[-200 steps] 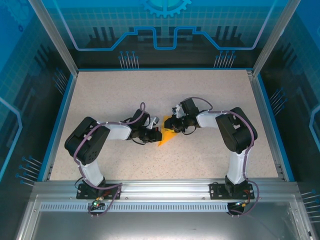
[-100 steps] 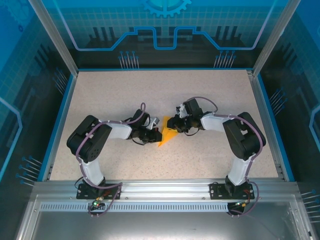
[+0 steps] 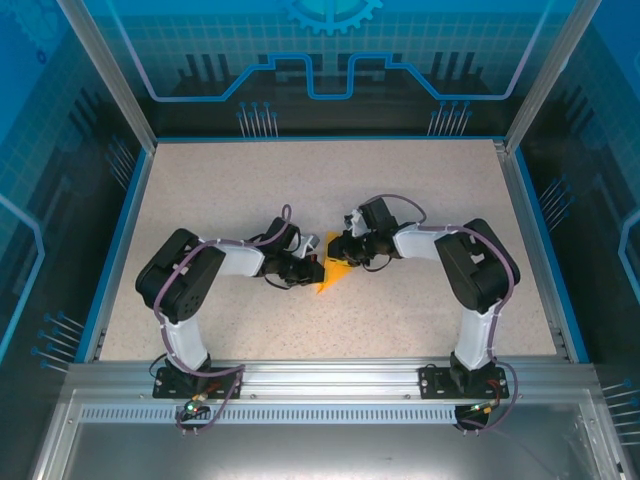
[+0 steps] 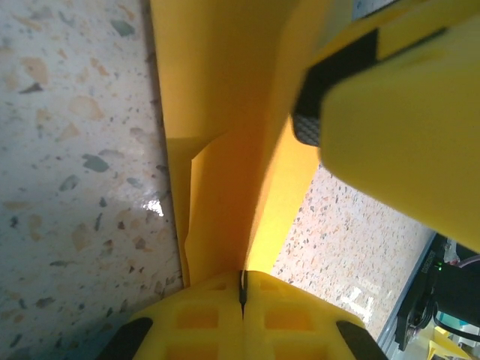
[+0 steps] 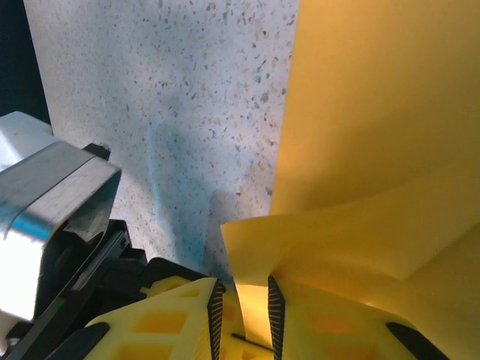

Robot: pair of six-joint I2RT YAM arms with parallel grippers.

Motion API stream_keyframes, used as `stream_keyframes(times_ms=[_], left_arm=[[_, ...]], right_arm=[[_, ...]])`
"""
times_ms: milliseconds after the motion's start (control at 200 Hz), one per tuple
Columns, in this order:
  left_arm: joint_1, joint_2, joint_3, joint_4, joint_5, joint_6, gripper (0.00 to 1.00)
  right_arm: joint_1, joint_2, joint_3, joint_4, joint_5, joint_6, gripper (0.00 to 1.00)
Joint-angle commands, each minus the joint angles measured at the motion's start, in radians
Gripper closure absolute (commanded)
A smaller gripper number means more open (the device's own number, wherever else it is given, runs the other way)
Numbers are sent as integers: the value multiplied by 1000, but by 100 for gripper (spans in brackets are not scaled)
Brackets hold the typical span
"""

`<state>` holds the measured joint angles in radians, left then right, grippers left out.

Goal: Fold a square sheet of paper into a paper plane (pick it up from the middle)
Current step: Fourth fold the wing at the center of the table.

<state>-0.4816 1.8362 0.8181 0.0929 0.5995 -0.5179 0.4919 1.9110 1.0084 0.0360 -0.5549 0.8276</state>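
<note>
The orange-yellow paper (image 3: 334, 272) lies mid-table, folded into a pointed shape with its tip toward the near edge. My left gripper (image 3: 318, 264) comes at it from the left and is shut on a raised crease of the paper (image 4: 217, 150); its jaws (image 4: 242, 291) meet with the sheet pinched between them. From the right, my right gripper (image 3: 340, 250) reaches in. In the right wrist view its jaws (image 5: 244, 292) stand apart, and a lifted flap of the paper (image 5: 360, 225) runs down between them. One yellow right finger (image 4: 405, 120) hangs just over the paper in the left wrist view.
The speckled tabletop (image 3: 230, 190) is bordered by a blue rim (image 3: 118, 240) and metal frame posts. The left arm's grey and black wrist (image 5: 52, 202) sits close beside the right gripper. Both arm bases (image 3: 195, 380) are bolted to the near rail.
The right arm's elbow swung outward to the right half a second ago and has come back in. Both grippers stay at the paper, which has hardly shifted.
</note>
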Motion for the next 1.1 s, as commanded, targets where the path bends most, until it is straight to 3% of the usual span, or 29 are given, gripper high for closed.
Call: stream_keyframes(times_ms=[0,500,1095], left_arm=[[13,25,12,-7,25,2,99],[17,-5,6,-25,18,-8,90],[19,-20,-26,-14,12,-59,99]], right_arm=[[-7,25,23,15,-13,4,74],[-38,80,38,15,-27,-2,75],[-36,81,45,-57,29,-19,77]])
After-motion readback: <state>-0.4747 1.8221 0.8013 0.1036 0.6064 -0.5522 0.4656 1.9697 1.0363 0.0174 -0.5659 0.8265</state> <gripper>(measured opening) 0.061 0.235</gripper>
